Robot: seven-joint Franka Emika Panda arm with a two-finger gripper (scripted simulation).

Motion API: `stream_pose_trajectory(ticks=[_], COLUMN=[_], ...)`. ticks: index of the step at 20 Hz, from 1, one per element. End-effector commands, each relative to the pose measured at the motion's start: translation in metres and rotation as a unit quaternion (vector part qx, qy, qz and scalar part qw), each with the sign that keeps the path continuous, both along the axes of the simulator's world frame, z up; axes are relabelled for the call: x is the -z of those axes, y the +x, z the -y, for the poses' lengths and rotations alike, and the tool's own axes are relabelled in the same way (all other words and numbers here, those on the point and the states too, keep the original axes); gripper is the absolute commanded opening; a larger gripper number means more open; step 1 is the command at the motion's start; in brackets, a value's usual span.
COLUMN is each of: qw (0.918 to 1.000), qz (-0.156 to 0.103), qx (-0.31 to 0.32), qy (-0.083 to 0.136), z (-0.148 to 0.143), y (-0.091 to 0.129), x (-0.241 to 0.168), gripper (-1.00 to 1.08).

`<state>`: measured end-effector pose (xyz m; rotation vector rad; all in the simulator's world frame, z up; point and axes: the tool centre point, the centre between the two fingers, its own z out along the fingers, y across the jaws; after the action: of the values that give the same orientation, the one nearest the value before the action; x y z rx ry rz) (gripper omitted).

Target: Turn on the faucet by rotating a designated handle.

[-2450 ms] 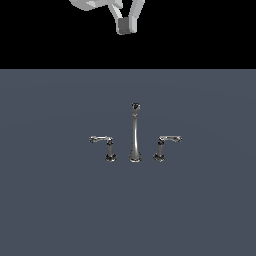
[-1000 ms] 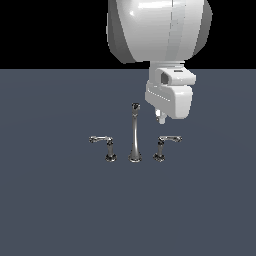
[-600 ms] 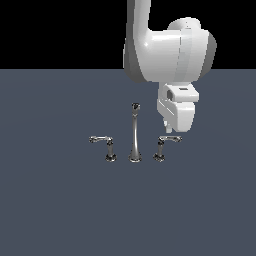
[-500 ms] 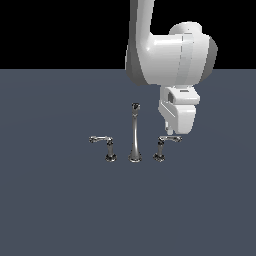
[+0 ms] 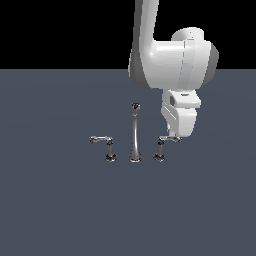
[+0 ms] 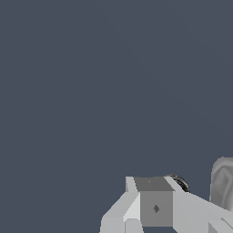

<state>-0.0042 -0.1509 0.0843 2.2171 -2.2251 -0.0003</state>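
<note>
Pincer [image 5: 175, 136] sat right at the handle [image 5: 167, 140] lever's tip, couldn't tell if clenched, faucet [image 5: 135, 135] spout upright mid-tabletop [image 5: 60, 200], mirror handle [image 5: 103, 145] apart

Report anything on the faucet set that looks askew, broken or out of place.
Nothing stands out. The spout stands upright between two upright handles, their levers pointing outward: the left-side handle and the handle beneath the gripper. No damage shows.

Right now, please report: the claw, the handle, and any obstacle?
Claw down at lever tip of handle, open or shut unclear. Spout and other handle stand apart. No obstacle seen.
</note>
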Motion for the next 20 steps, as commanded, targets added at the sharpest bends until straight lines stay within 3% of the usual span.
stream_pose_trajectory(ticks=[1, 5, 17, 20], qw=[1.0000, 1.0000, 1.0000, 1.0000], qz=[0.000, 0.000, 0.000, 0.006], qx=[-0.002, -0.002, -0.002, -0.007], qy=[0.000, 0.000, 0.000, 0.000], z=[-0.001, -0.001, 0.017, 0.010], y=[0.000, 0.000, -0.043, -0.036], x=[-0.001, -0.001, -0.001, -0.002], gripper=[-1.00, -1.00, -1.00, -1.00])
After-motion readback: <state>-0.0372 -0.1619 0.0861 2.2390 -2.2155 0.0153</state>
